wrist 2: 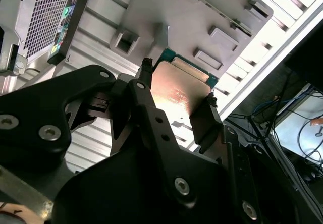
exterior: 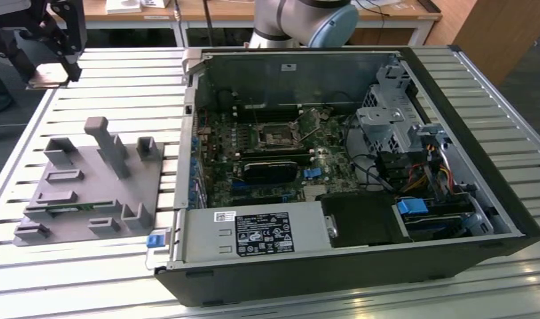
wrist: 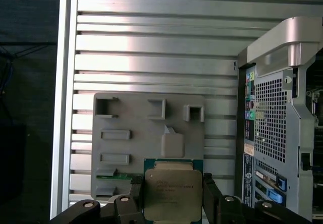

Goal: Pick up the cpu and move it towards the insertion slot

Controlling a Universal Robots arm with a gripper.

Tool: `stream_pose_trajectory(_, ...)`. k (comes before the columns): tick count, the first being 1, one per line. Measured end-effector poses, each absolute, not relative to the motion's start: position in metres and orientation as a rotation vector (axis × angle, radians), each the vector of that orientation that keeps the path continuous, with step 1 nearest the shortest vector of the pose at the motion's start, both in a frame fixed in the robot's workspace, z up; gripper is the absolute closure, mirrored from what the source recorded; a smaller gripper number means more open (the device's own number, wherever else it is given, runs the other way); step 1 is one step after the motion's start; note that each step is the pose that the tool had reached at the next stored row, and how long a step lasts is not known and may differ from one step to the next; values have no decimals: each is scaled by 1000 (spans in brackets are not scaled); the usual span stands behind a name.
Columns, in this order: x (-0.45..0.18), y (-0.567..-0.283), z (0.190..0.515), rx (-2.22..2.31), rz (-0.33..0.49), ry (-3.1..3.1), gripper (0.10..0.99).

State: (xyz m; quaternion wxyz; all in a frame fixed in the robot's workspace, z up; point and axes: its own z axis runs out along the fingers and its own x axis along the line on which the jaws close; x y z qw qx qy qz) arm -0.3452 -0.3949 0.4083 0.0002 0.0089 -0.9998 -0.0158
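The cpu [wrist: 173, 196] is pinched on two opposite edges between the gripper's [wrist: 172, 188] dark fingers [wrist: 209, 199], its pale metal top facing the camera in the first wrist view. A green border shows along its upper edge, and the lower edge is cut off by the frame. There is fine print on the metal top, too small to read. In the second wrist view the cpu [wrist 2: 176, 90] glares with reflected light, and its lower part is hidden behind the gripper body.

In the exterior view the gripper [exterior: 50, 70] hangs in the far corner on the exterior view's left, its upper part out of frame, above the slatted table [exterior: 119, 73]. The grey fixture [exterior: 102, 193] lies below it, nearer the camera, with bare slats around it. The insertion slot [exterior: 277, 136] sits well apart, inside the open computer case [exterior: 483, 199], ringed by case walls, cables and a drive cage. A white label [exterior: 263, 234] on the box at the case's near side carries print too small to read.
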Motion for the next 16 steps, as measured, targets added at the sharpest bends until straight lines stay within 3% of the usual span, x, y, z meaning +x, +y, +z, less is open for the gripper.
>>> stream_pose_trajectory(16,-328,-395,408,28,-50,-3141,541)
